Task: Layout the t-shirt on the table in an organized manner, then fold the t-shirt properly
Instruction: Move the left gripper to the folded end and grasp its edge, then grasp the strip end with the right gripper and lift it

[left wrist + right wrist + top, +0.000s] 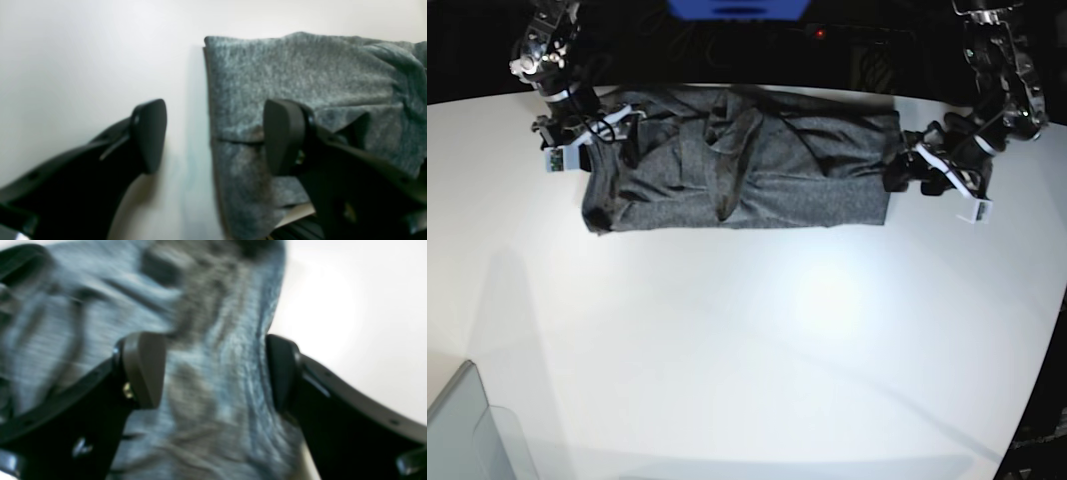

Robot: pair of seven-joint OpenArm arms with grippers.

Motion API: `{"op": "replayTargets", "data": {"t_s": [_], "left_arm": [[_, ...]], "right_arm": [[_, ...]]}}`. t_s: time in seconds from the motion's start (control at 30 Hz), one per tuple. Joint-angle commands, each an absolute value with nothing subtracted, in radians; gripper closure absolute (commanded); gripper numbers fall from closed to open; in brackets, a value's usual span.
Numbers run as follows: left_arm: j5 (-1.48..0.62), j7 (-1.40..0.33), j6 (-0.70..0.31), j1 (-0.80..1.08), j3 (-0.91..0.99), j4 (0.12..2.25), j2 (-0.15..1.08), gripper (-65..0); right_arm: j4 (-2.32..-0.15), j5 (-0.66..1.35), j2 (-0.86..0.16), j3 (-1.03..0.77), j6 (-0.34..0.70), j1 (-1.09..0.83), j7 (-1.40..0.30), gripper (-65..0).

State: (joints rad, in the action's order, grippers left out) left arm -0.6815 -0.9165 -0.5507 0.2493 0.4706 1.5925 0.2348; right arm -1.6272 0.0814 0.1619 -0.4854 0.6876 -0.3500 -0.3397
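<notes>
The left gripper (213,136) is being held with jaws apart, straddling the end edge of the t-shirt (737,160); the right gripper (213,370) is likewise spread wide over the opposite end, nothing clamped. The t-shirt is lying as a long folded band on the table (757,350). A further fold is judged in hand; only the end under the right gripper needs gripping next. The bin (467,430), well apart from the t-shirt, is showing no contents.

The left gripper (215,136) has its jaws spread wide with nothing held between them; its arm reaches down at the far right of the base view. The right gripper (213,371) also has its jaws fully apart, gripping nothing, on an arm lowered at the far left of that view.
</notes>
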Motion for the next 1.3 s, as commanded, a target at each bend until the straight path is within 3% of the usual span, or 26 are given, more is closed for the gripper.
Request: {"op": "replayTargets", "data": {"t_s": [0.0,0.6,0.7,1.03,1.27], "left_arm": [[-0.699,-0.903,-0.559,0.245,0.492,1.61,0.251,-43.6],[-0.702,-0.906,-0.559,0.28,0.541,1.612,0.269,-43.6],[-0.7,-0.908,-0.559,0.285,0.568,1.612,0.271,-43.6],[-0.7,-0.908,-0.559,0.314,0.648,1.612,0.272,-43.6],[-0.7,-0.908,-0.559,0.346,0.661,1.612,0.272,-43.6]], "right_arm": [[-1.641,0.116,0.157,-0.49,0.698,-0.354,-0.32,-46.2],[-1.641,0.137,0.157,-0.366,0.698,-0.344,-0.32,-45.5],[-1.641,0.137,0.157,-0.358,0.698,-0.343,-0.32,-39.0],[-1.641,0.137,0.157,-0.286,0.698,-0.341,-0.32,-0.8],[-1.664,0.139,0.157,-0.286,0.698,-0.321,-0.318,0.0]]}}
